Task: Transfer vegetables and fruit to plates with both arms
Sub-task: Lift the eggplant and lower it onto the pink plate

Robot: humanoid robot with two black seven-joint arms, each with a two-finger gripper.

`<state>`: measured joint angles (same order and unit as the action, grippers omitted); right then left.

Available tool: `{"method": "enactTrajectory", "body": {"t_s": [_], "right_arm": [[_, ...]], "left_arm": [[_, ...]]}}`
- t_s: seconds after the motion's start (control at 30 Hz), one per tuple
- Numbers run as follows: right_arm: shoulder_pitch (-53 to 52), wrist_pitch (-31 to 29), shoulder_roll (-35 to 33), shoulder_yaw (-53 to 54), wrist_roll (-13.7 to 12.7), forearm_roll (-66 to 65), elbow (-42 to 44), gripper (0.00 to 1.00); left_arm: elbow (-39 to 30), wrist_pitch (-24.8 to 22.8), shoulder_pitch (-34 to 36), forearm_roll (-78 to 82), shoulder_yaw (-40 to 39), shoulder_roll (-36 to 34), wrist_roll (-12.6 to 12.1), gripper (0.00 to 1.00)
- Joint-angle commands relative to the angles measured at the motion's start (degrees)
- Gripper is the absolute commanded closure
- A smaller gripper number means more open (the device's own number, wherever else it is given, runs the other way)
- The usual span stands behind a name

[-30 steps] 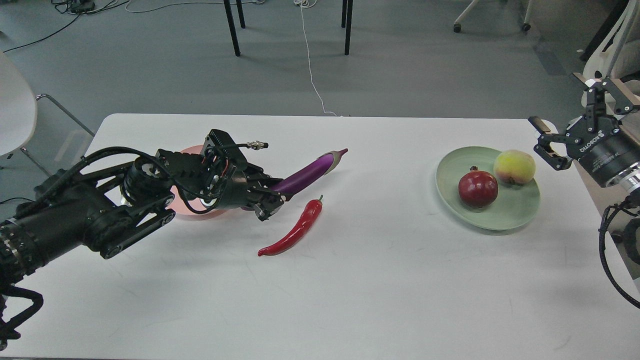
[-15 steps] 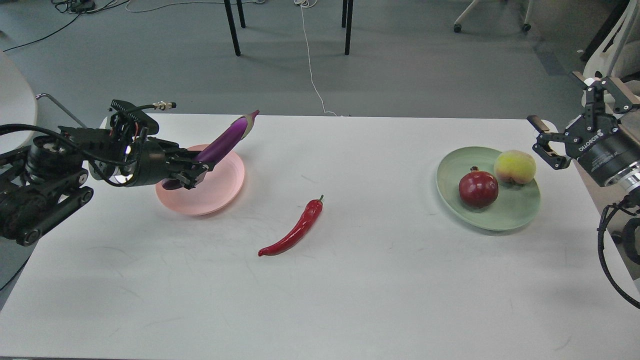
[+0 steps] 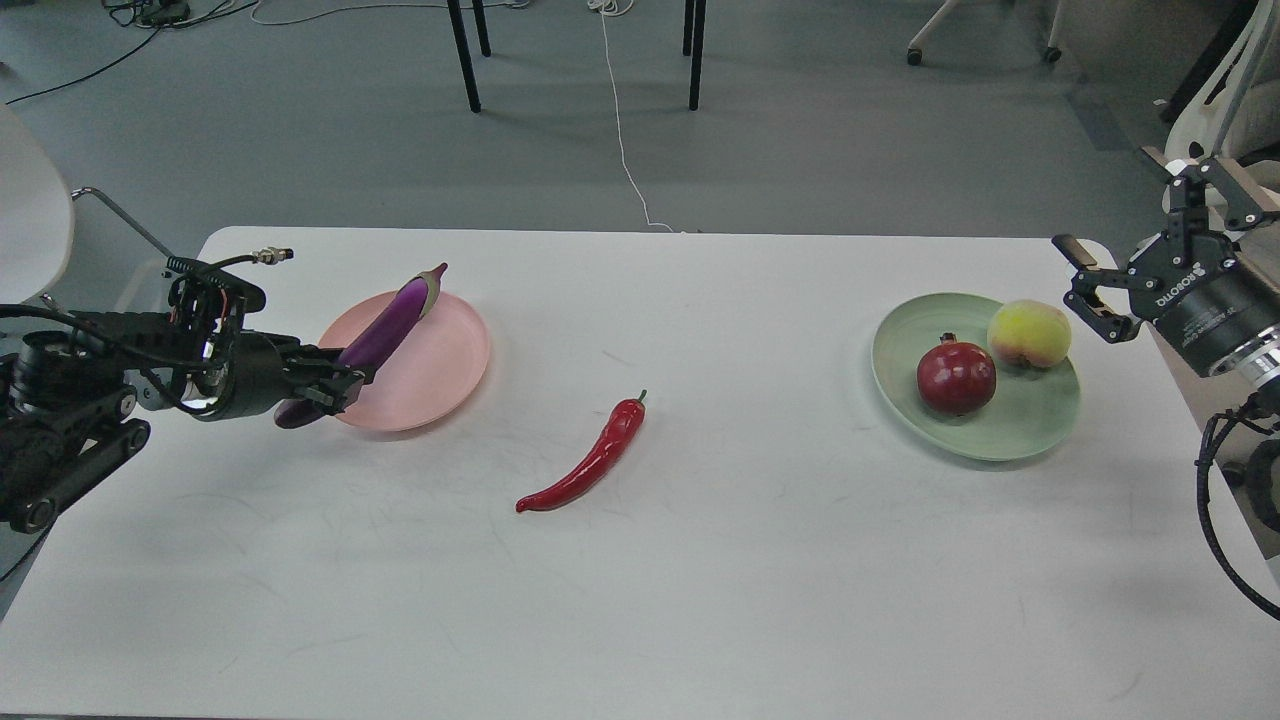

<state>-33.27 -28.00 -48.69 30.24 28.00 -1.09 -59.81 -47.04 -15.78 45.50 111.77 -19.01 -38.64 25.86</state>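
Your left gripper (image 3: pixel 335 385) is clamped on the eggplant (image 3: pixel 385 325), tilted toward 1 o'clock over the pink plate (image 3: pixel 440 375). The chili (image 3: pixel 590 460) lies mid-table. Pomegranate (image 3: pixel 956 377) and peach (image 3: pixel 1029 334) share the green plate (image 3: pixel 1000 435). At 3 o'clock, your right gripper (image 3: pixel 1085 285) is spread open, empty.

Left arm (image 3: pixel 70 400): black links, silver joint ring, loose black cables looped over the top, a silver plug sticking off a ribbed black bracket, bits of red wiring inside. Left gripper (image 3: pixel 335 385) black, fingers short and dark. Right arm (image 3: pixel 1225 320): black cylindrical wrist with silver band, black cable looping below. Right gripper (image 3: pixel 1085 285): black linkage fingers, white lettering on body.
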Motion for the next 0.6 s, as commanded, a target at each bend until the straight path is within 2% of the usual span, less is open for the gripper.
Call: {"method": "enactTrajectory", "body": {"t_s": [0.0,0.33,0.57], "right_arm": [[0.04,0.00,0.00,0.00,0.00,-0.14,-0.05,0.02],[0.04,0.00,0.00,0.08,0.00,-0.14,-0.31,0.02],[0.04,0.00,0.00,0.17,0.00,-0.14,-0.31,0.02]], "left_arm": [[0.02,1.10,-0.06,-0.15,0.11,0.06,-0.20,0.28],[0.02,2.24,0.47,-0.24,-0.06,-0.12,-0.11,0.02],[-3.31,2.24,6.70,0.03,0.29,0.67,-0.11,0.02]]}}
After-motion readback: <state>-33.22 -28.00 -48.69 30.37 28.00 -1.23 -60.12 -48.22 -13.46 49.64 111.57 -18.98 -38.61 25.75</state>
